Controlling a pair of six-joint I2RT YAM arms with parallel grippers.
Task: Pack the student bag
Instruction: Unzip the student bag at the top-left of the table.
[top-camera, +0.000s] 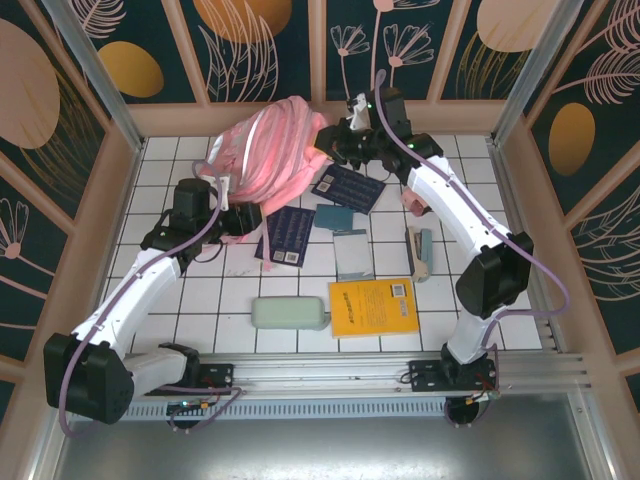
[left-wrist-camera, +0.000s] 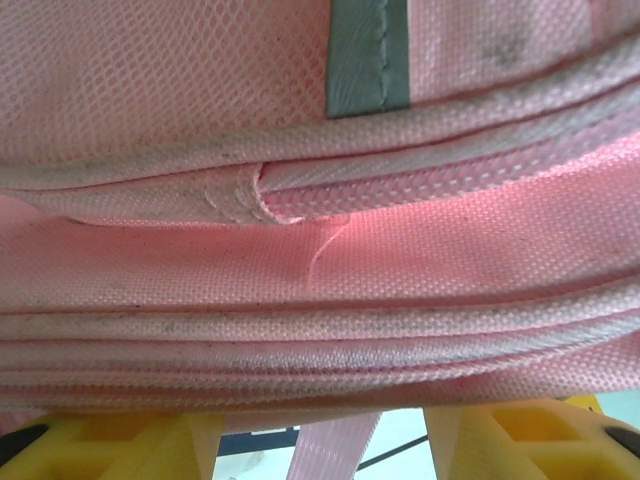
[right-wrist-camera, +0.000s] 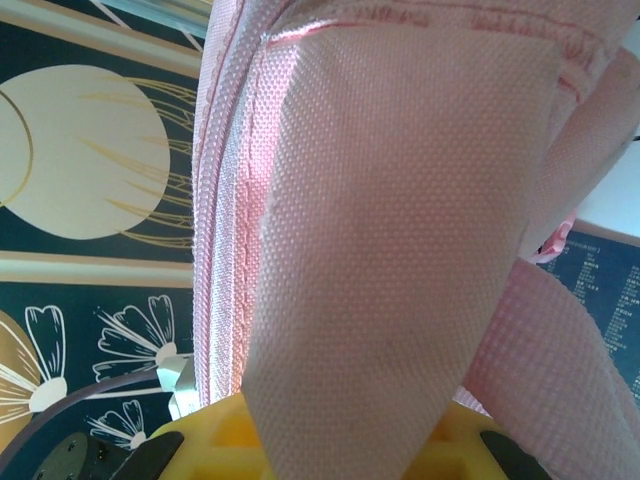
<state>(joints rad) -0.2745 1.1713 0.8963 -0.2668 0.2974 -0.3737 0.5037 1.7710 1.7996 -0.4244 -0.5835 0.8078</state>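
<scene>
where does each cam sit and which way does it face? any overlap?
Top external: above and behind the bases, looking down on the table, student bag, both arms, left gripper, right gripper.
Left wrist: pressed close to bag fabric; left fingers at bottom edge.
Right wrist: faces bag strap and back wall; right fingers at bottom.
Shared: all three see the bag.

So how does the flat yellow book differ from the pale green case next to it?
The flat yellow book is square-cornered and printed, with a pale label near one corner; the pale green rounded case is plain and soft-cornered. The book is broader and oblong; the case is a narrower oblong. Both lie flat, side by side, on the white tiled table near the arm bases, not yet in the pink fabric backpack.
</scene>
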